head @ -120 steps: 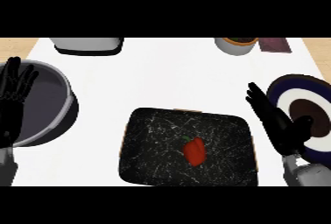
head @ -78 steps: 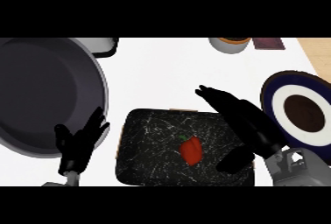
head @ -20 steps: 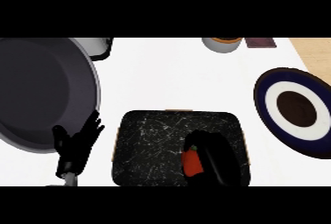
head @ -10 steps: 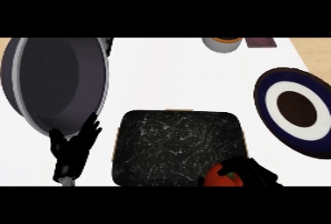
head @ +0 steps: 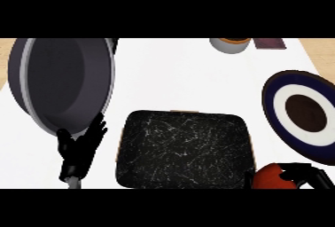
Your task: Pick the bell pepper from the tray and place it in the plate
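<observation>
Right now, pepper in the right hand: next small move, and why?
Probably carry it right and forward to the plate. The right hand is curled around the bell pepper past the tray's right corner; the plate lies beyond it.

We can read no text, label, brand, number or sign on anything here.

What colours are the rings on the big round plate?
The plate has a dark blue rim, a white ring and a dark brown middle, shown in the head view.
</observation>
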